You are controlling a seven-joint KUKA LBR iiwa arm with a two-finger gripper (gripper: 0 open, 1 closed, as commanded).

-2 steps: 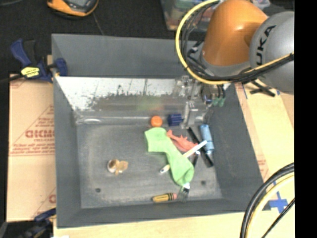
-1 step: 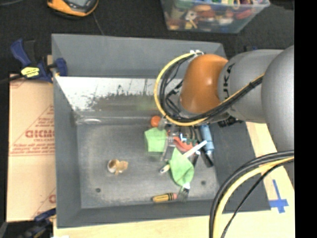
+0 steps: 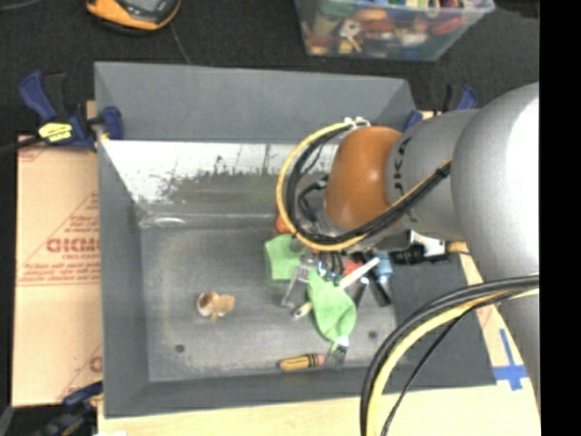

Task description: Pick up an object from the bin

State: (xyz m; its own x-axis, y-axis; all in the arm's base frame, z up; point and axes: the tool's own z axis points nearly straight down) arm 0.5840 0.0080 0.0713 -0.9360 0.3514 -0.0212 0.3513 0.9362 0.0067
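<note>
My gripper hangs low over the middle-right of the bin floor, under the arm's orange cover. It sits between two green soft-looking pieces: a squarish one just to its upper left and a leaf-shaped one just to its lower right. Both touch or overlap the gripper's metal tip, and I cannot tell whether either is gripped. A white and red stick-like thing and a small blue piece lie close on its right, partly hidden by the arm.
A small tan shell-like thing lies alone on the left part of the floor. An orange and black pen-like thing rests against the front wall. The arm covers the bin's right side.
</note>
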